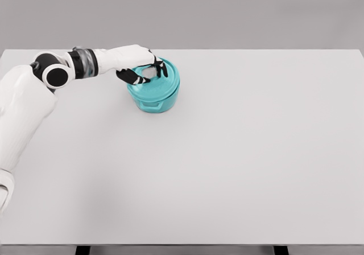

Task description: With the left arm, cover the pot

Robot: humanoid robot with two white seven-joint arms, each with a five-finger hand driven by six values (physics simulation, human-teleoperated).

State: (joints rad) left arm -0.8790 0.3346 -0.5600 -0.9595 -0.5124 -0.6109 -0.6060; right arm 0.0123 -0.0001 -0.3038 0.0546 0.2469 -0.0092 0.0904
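A teal pot (154, 99) stands on the white table (239, 152), left of the middle and toward the back. A teal lid (165, 81) lies on top of it, level with the rim. My left hand (147, 72) hovers over the lid's centre, its black-tipped fingers curled around the lid's pale knob. The left arm reaches in from the left edge across the table's back left part. Part of the lid's top is hidden under the hand.
The table's far edge runs just behind the pot. A small handle (149, 103) sticks out on the pot's front side. No other objects lie on the table.
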